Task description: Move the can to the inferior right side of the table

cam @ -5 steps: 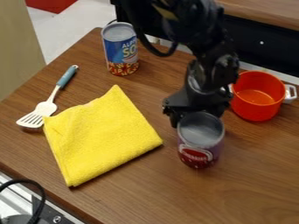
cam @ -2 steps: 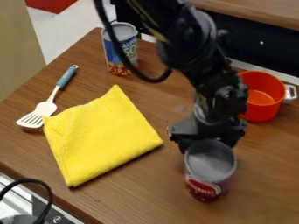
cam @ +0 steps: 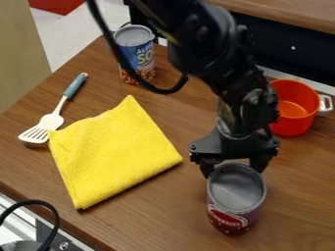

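Note:
The gripper [cam: 234, 166] hangs over the lower right part of the table [cam: 163, 215], its two fingers against opposite sides of a can's upper rim. That can [cam: 234, 200] is red and purple with a grey top, and it stands upright or nearly so, right of the yellow cloth. Whether its base touches the wood I cannot tell. The far side of the can is partly hidden behind the gripper.
A folded yellow cloth [cam: 114, 152] lies left of the can. A spatula [cam: 52, 117] is at the far left, a blue soup can [cam: 136, 54] at the back, and an orange pot [cam: 292, 108] at the right behind the gripper.
The gripper and the red and purple can have moved together toward the table's near side and slightly right. The cloth, spatula, pot and blue can have stayed put.

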Robot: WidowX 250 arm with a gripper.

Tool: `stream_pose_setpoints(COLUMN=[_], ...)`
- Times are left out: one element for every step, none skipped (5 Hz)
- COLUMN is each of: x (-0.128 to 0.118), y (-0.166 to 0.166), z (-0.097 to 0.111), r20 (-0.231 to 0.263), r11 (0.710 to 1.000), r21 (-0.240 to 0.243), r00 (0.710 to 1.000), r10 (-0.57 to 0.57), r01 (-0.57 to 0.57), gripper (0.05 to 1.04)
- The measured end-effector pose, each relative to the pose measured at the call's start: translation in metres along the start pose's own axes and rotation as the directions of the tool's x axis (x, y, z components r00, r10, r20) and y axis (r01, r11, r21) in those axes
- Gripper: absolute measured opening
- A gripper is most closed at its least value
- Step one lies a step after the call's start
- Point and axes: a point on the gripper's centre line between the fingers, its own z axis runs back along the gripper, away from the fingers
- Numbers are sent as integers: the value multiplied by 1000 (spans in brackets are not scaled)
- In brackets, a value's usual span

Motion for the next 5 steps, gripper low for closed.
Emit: stream_pose_setpoints(x=[3,22,42,49,66], y=[-2,-5,-10,-11,-19], z=[10,20,25,5,10], r20=[-8,-21,-17,-25,-37], r11=[1000,1000,1000,998,981], r21=[7,-10,-29,-5,-50], r00=[1000,1000,1000,998,981], r10=[-5,8,1,-64,-190], r01=[5,-8,-2,64,188], gripper=[997,997,997,997,997])
